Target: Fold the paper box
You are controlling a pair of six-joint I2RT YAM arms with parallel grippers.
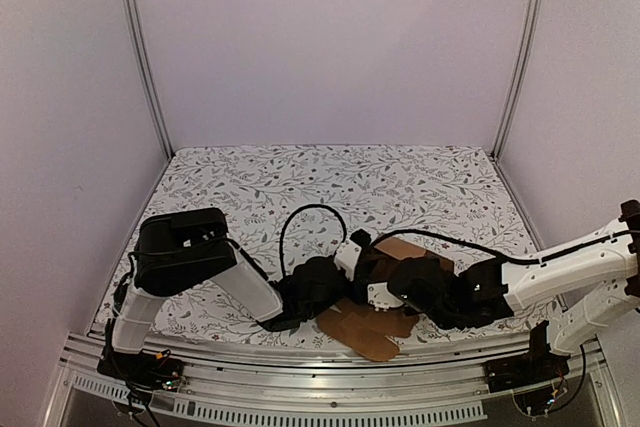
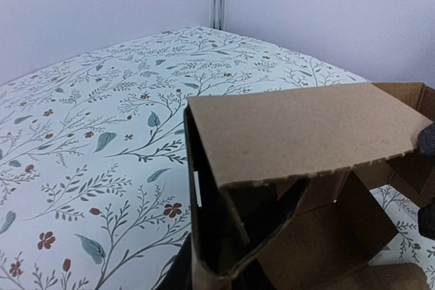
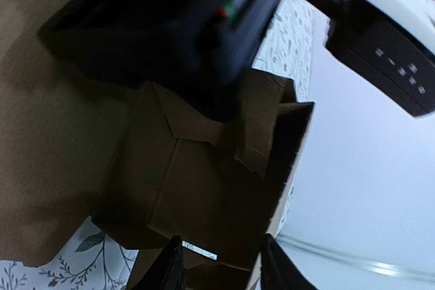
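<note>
The paper box is brown corrugated cardboard, partly folded into a small carton near the table's front edge, with a flat flap lying toward the front. My left gripper meets it from the left. In the left wrist view the gripper is closed on the box's near wall, under a flap folded over the top. My right gripper reaches in from the right. In the right wrist view its fingers stand apart, with a box panel just beyond them.
The table is covered by a floral-print cloth, walled by pale panels at the back and sides. A black cable loops over the cloth behind the left gripper. The metal front rail runs just in front of the flat flap.
</note>
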